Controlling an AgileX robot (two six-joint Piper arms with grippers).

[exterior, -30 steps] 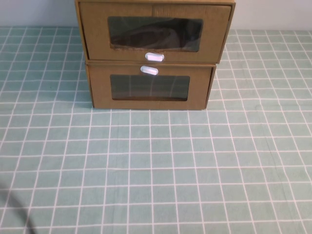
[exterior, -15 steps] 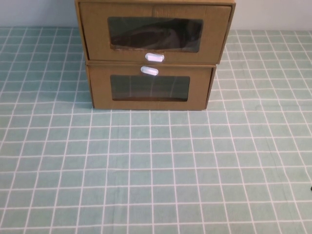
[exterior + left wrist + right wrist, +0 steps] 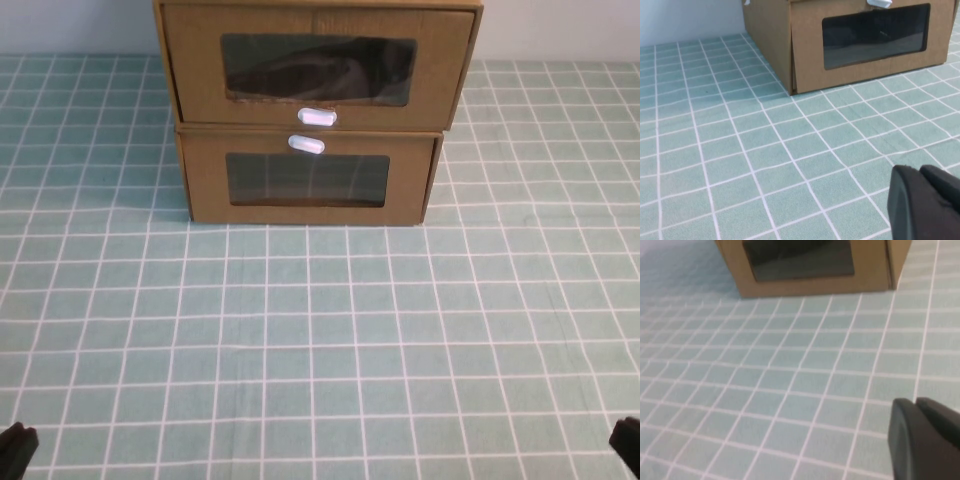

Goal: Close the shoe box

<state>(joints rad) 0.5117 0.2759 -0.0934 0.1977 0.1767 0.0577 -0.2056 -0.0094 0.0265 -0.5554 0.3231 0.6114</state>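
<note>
The left gripper [image 3: 16,442] sits low at the near left corner of the surface [image 3: 320,330], the right gripper [image 3: 627,440] at the near right corner; only dark tips show. Whether either is spread or pressed together, I cannot tell. The shoe box [image 3: 315,62] lies well apart from both, at the far middle, stacked on a similar cardboard box [image 3: 308,178]. It is brown cardboard with a dark clear window and a small white pull tab [image 3: 317,117] below it, its drawer front jutting slightly forward over the lower box.
</note>
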